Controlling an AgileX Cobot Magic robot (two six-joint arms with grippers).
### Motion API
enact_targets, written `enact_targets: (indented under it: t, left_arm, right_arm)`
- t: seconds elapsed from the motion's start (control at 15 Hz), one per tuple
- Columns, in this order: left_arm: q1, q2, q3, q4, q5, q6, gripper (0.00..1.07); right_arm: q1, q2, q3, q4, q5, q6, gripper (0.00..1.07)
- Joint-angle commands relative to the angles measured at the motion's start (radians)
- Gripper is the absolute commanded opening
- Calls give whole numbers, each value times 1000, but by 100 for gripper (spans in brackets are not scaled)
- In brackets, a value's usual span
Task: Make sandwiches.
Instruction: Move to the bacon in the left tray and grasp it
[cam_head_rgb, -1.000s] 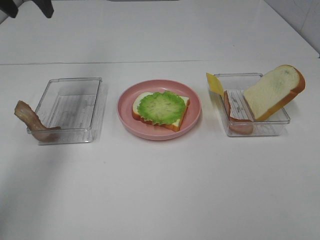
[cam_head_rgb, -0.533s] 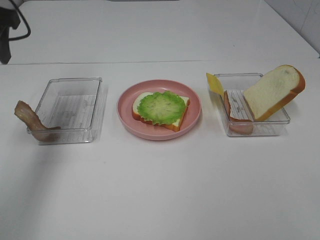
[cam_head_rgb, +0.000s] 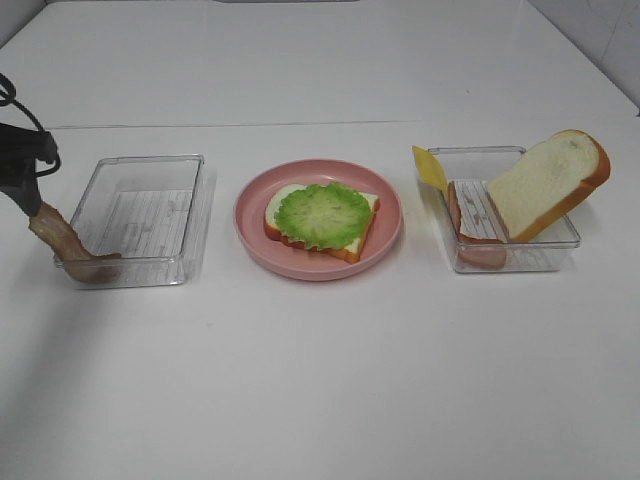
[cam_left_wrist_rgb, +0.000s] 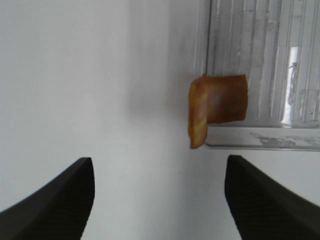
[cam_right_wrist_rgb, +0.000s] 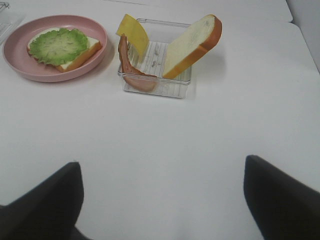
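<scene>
At the far left, the left gripper (cam_left_wrist_rgb: 159, 161) is being held over the outer end of a bacon strip (cam_head_rgb: 58, 240). Its jaws are being held apart and nothing is being clamped; whether the strip is being touched cannot be told. That strip is being draped over the front left corner of the left tray (cam_head_rgb: 150, 165), with one end outside above the table (cam_head_rgb: 320, 380) and the other end inside.

In the middle, a bread slice (cam_head_rgb: 368, 207) is being carried flat by the pink plate (cam_head_rgb: 300, 268), and the slice is being covered by the lettuce leaf (cam_head_rgb: 322, 215).

Further right, three pieces are being propped in the right tray (cam_head_rgb: 535, 258). These are a cheese slice (cam_head_rgb: 430, 168) at its far left corner, a second bacon strip (cam_head_rgb: 478, 255) along its left side, and a second bread slice (cam_head_rgb: 550, 180) tilted against its right rim.

The right gripper (cam_right_wrist_rgb: 162, 162) is being held well short of that tray, with its jaws wide apart over bare table and nothing between them.
</scene>
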Motion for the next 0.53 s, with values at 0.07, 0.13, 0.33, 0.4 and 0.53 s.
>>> enact_targets:
  t: [0.07,0.13,0.33,0.4,0.53]
  left_arm:
    - [1,42,6,-50,-63,10,68]
    - [1,86,3,-79,-95,28,68]
    - [1,125,3,-79,-127,28,62]
    - [1,127,3,-79,-134,28,57]
    - [1,127,2,-90,-147,28,46]
  right_arm:
    - [-4,-21,1,2,-5,1,77]
    - [-4,-21,1,2,-5,1,77]
    - [-4,-21,1,2,-5,1,77]
    - [-4,-21,1,2,-5,1,77]
    - [-4,-21,1,2,-5,1,77]
